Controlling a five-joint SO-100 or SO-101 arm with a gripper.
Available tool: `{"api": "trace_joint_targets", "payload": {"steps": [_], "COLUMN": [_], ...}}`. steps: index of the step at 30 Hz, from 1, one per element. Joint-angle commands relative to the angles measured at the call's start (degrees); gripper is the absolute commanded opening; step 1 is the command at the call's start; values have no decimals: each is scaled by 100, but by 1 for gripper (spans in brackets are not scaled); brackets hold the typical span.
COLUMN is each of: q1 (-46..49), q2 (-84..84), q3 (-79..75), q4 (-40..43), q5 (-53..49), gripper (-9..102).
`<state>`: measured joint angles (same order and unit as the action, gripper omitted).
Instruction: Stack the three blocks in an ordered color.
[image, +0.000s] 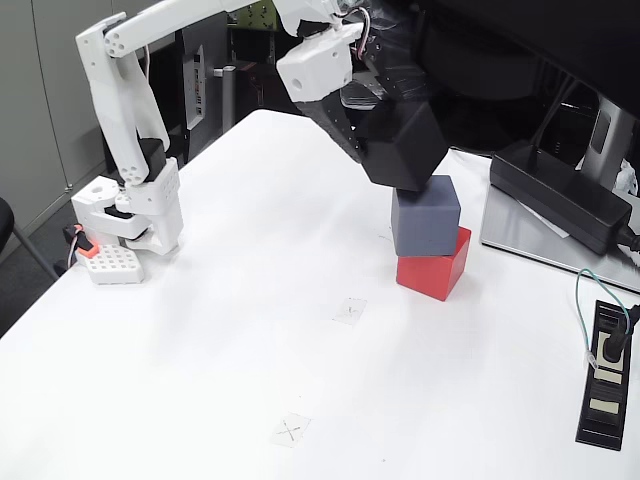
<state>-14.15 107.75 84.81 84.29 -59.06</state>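
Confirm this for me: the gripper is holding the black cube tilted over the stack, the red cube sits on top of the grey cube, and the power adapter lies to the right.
Not quite. In the fixed view the order is reversed: the grey cube sits on top of the red cube. The rest stands: the gripper holds the black cube tilted over the stack, and the power adapter lies to the right.

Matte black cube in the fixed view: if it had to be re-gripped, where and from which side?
Take the matte black cube across two opposite flat side faces, from above. It sits tilted, a lower corner on the grey cube over the red cube, so the tool should match that tilt; side approaches risk toppling the stack.
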Motion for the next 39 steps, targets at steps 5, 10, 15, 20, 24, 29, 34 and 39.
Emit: {"api": "trace_joint_targets", "payload": {"steps": [5, 10, 15, 20, 24, 29, 34, 39], "q1": [18, 18, 18, 18, 18, 18, 18, 18], "q2": [114, 105, 105, 97, 97, 88, -105, -123], "q3": [0, 9, 62, 62, 44, 18, 0, 0], "q4": [-396, -457, -466, -466, -466, -466, -475, -475], "q5": [0, 0, -26, -18, -26, -9, -9, 0], "gripper": [4, 4, 4, 4, 4, 4, 4, 4]}}
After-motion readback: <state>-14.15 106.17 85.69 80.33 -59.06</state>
